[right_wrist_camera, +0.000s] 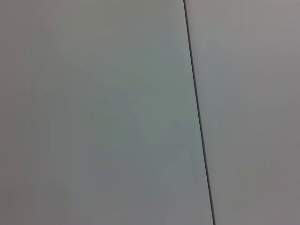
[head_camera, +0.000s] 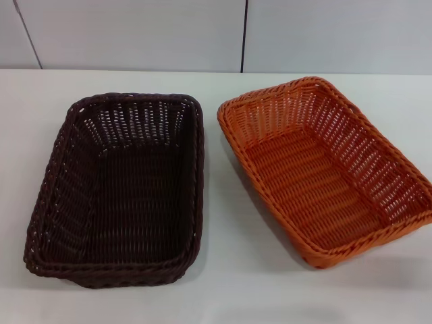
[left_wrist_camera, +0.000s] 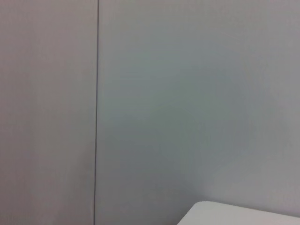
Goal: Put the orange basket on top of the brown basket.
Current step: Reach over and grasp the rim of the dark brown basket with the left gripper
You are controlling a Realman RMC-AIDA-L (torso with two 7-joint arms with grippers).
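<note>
The orange basket [head_camera: 324, 169] sits on the white table [head_camera: 223, 283] at the right in the head view, turned at an angle, open side up and empty. The brown basket [head_camera: 121, 189] sits beside it at the left, also open side up and empty, with a narrow gap between their rims. Neither gripper shows in any view. The left wrist view shows only wall and a corner of the table [left_wrist_camera: 239, 214]. The right wrist view shows only wall.
A grey panelled wall [head_camera: 135, 34] with vertical seams stands behind the table's far edge. Bare white tabletop lies in front of both baskets and at the far left and far right.
</note>
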